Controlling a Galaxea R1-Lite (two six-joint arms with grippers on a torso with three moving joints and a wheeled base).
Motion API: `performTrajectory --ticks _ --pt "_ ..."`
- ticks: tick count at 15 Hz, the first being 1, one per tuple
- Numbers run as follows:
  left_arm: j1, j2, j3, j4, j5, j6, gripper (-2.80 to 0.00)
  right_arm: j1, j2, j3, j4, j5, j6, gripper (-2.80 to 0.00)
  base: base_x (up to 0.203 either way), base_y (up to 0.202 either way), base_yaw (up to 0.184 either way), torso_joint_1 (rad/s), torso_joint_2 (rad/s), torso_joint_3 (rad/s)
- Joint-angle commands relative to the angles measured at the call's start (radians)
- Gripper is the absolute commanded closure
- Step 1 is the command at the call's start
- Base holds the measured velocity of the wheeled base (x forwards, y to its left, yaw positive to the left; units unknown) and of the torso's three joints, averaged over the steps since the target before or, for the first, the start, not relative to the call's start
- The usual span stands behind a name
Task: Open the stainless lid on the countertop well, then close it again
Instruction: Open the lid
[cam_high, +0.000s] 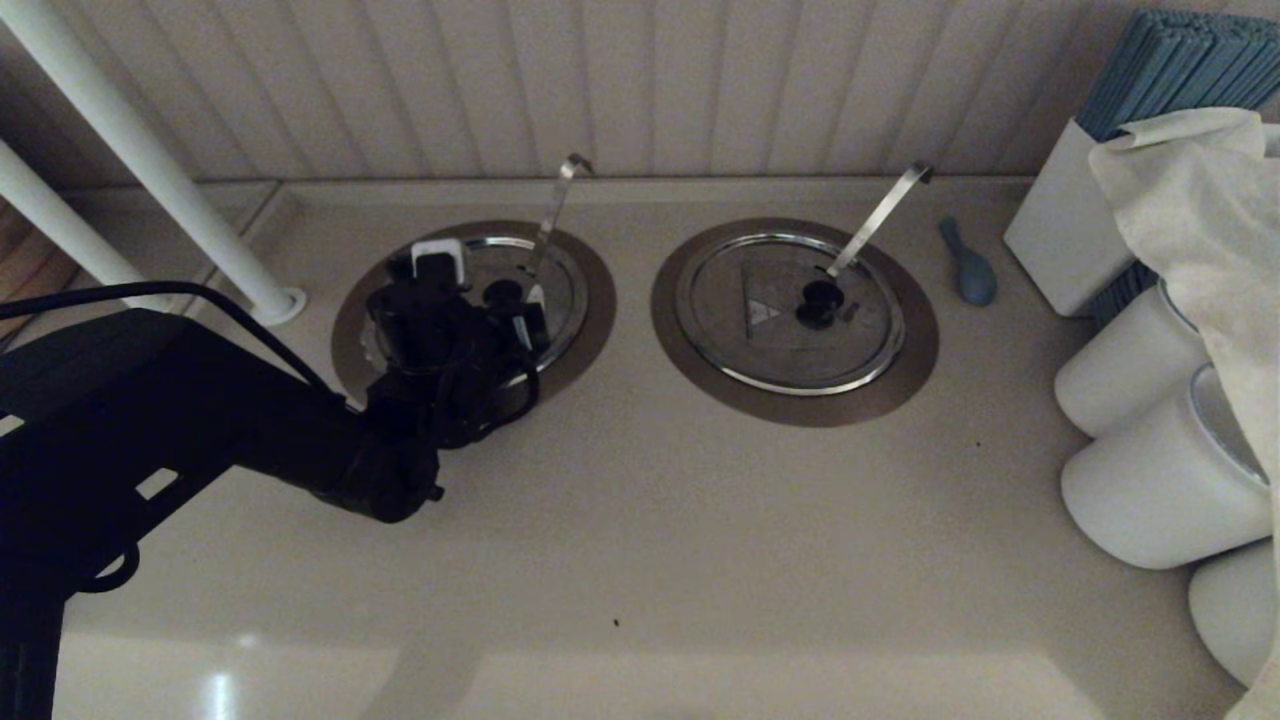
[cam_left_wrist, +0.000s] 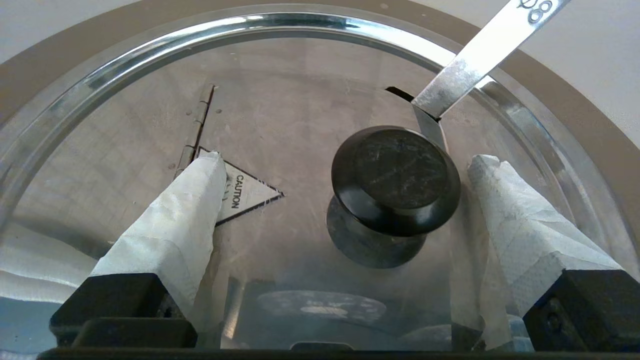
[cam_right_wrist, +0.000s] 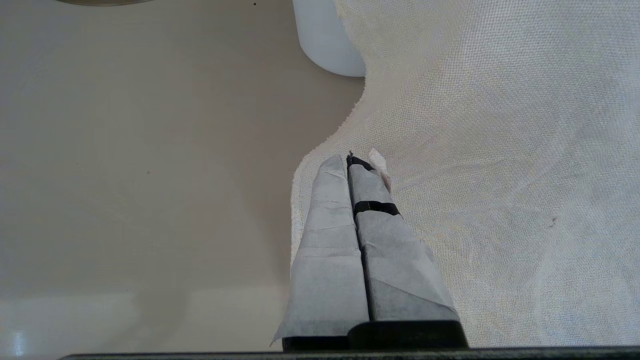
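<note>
Round brushed-steel lid (cam_left_wrist: 280, 145) with black knob (cam_left_wrist: 395, 180) sits flat in left countertop well (cam_high: 580, 330), thin hooked utensil handle (cam_high: 556, 210) rising through it. Left gripper (cam_left_wrist: 345, 175) hovers over lid — paper-wrapped fingers (cam_left_wrist: 175, 225) spread wide either side of knob, not touching. Right gripper (cam_right_wrist: 361, 165) parked beside white cloth (cam_right_wrist: 500, 150), fingers pressed together, holding nothing.

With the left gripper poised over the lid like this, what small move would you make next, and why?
Probably shift the left gripper slightly toward its knob-side finger, then close. Its fingers stand open on either side of the black knob of the stainless lid, but the knob sits off-centre, close to one finger. The lid looks flat in the countertop well. The right gripper rests shut beside a white cloth.
</note>
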Motion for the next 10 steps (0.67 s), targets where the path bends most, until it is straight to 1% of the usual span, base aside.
performTrajectory --ticks 1,10 --pt "0.005 0.000 -0.001 -0.007 0.003 -0.001 -2.80 0.000 0.002 0.000 0.000 0.000 0.000 0.00 0.000 0.000 0.000 0.000 0.00 0.000" --pt "0.021 -0.017 0.001 -0.007 0.001 0.001 -2.80 0.000 0.002 0.000 0.000 0.000 0.000 0.00 0.000 0.000 0.000 0.000 0.00 0.000"
